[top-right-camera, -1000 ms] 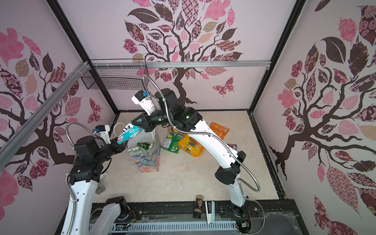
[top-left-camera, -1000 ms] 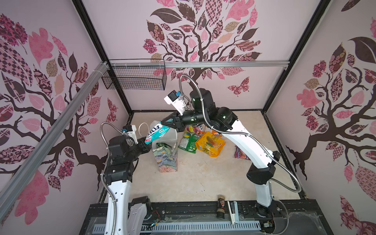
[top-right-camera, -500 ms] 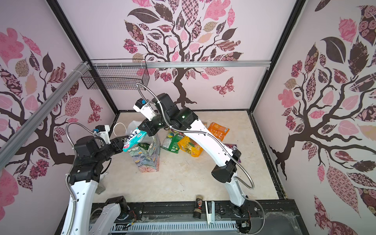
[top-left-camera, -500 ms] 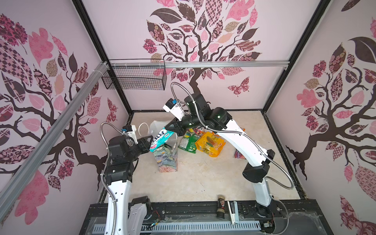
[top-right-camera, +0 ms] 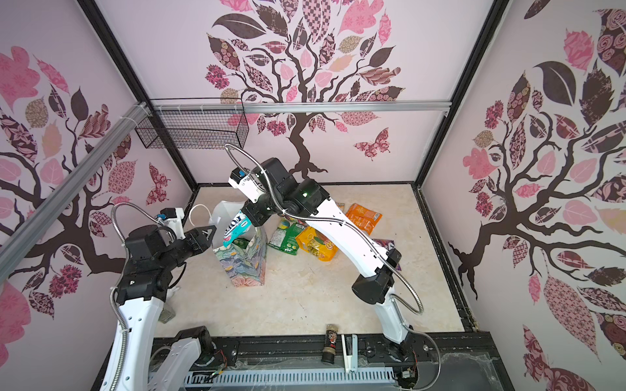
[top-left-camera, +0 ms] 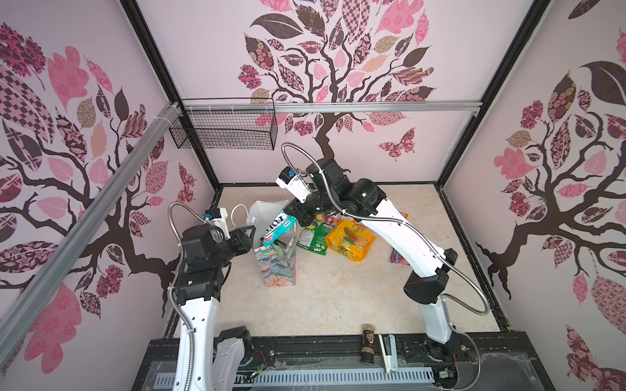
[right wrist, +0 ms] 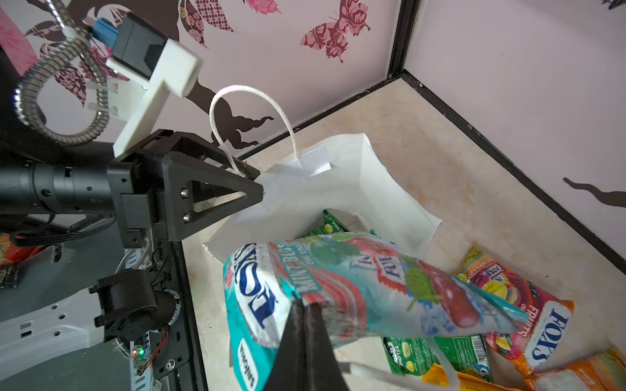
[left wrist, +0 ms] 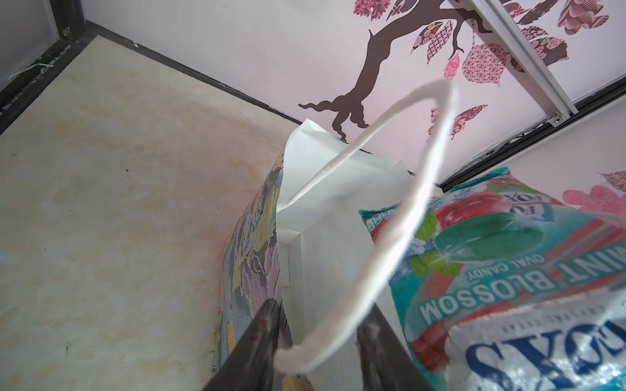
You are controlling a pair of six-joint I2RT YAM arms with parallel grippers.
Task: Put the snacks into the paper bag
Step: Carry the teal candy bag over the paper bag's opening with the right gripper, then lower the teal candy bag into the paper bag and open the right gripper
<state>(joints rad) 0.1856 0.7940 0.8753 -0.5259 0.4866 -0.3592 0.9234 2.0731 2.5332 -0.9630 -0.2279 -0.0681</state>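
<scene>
teal fox's packet (right wrist: 338, 287) hangs tilted over the mouth of the paper bag (top-left-camera: 276, 267), pinched tight at one edge by our right gripper (right wrist: 306, 306). a green packet (right wrist: 327, 220) already lies inside the bag. our left gripper (left wrist: 318, 318) stands part-spread astride the bag's near wall and cord handle (left wrist: 447, 108). we judge the wide packet could catch the rim or that handle and tip the light bag, or slip off the edge onto the floor (top-left-camera: 338, 304) among the loose snacks (top-left-camera: 350, 238).
</scene>
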